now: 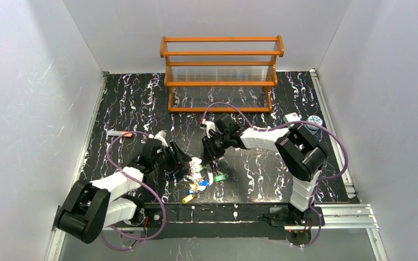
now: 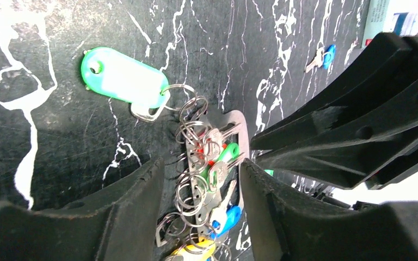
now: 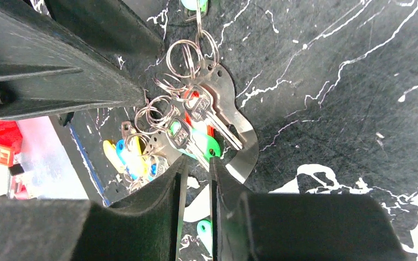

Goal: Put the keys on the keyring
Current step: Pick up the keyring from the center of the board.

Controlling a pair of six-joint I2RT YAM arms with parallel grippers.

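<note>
The keyring [image 2: 240, 126], a flat silver oval loop, lies on the black marbled table with several keys [image 2: 224, 155] and small split rings bunched on it. A green tag [image 2: 122, 76] hangs at its far end. My left gripper [image 2: 202, 166] is open and straddles the bunch; its right finger touches the loop's edge. My right gripper [image 3: 198, 160] comes from the other side, jaws a narrow slit apart, tips at a green-headed key [image 3: 213, 147] on the keyring [image 3: 249, 152]. Whether it pinches the key is unclear. From above, both grippers [image 1: 188, 159] [image 1: 207, 157] meet over the bunch [image 1: 197, 169].
Keys on the keyring lie near the front edge: a green one [image 1: 219, 177], a blue one [image 1: 202, 184], a yellow one [image 1: 188, 199]. A wooden rack [image 1: 221, 73] stands at the back. A white box [image 1: 292, 117] and a round tin [image 1: 315, 120] sit right; a pen-like stick [image 1: 118, 132] lies left.
</note>
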